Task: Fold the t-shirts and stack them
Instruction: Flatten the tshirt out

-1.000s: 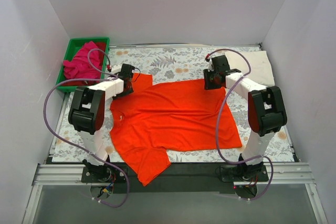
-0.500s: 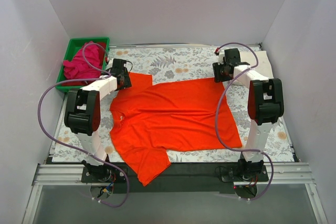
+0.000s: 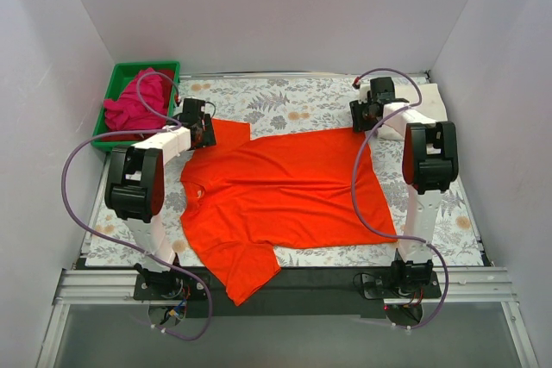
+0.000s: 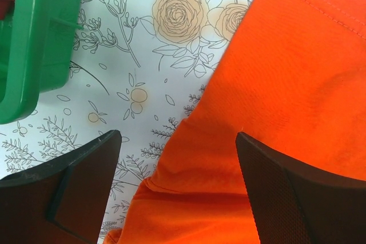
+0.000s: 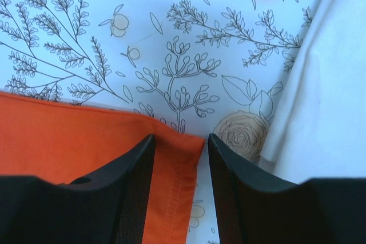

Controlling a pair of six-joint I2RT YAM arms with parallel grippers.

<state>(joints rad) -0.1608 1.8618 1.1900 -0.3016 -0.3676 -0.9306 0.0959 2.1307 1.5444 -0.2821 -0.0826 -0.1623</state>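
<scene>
While the orange-red t-shirt (image 3: 285, 191) lies spread centrally, the left gripper (image 4: 174, 141) gapes over its far-left sleeve and the right gripper (image 5: 180, 138) — jaws parted — straddles the far-right hem corner, seemingly poised to pinch both for folding.

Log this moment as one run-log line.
orange t-shirt: spread, unfolded; left gripper: open over sleeve; right gripper: open at hem corner; pink t-shirt: in green tray; cream t-shirt: far right
</scene>
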